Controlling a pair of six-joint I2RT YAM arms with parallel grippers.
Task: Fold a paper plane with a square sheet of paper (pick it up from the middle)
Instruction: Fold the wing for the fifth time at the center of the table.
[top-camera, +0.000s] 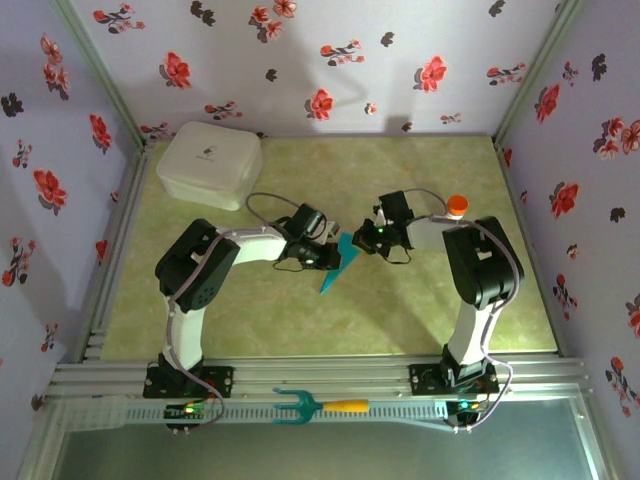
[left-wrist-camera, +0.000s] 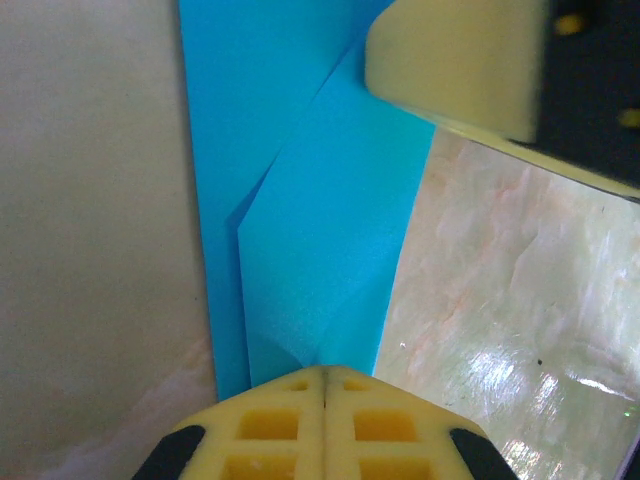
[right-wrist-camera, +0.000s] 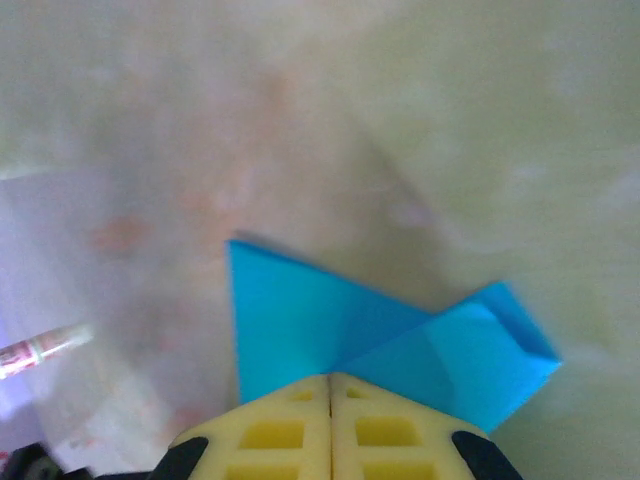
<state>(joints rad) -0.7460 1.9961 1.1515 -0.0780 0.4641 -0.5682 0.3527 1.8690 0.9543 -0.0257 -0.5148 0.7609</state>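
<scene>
The square sheet of paper is teal-blue and folded into a pointed shape with slanted flaps, held just above the middle of the table between both arms. My left gripper comes at it from the left and my right gripper from the right. In the left wrist view the yellow fingers of the left gripper are shut, the paper running out from their tips, and a fingertip of the right gripper sits at its far end. The right gripper is likewise shut where two folded layers of paper meet.
A white lidded box stands at the back left of the green table. An orange-capped item sits behind the right arm. A teal fork-shaped tool with a yellow handle lies on the front rail. Floral walls close in three sides.
</scene>
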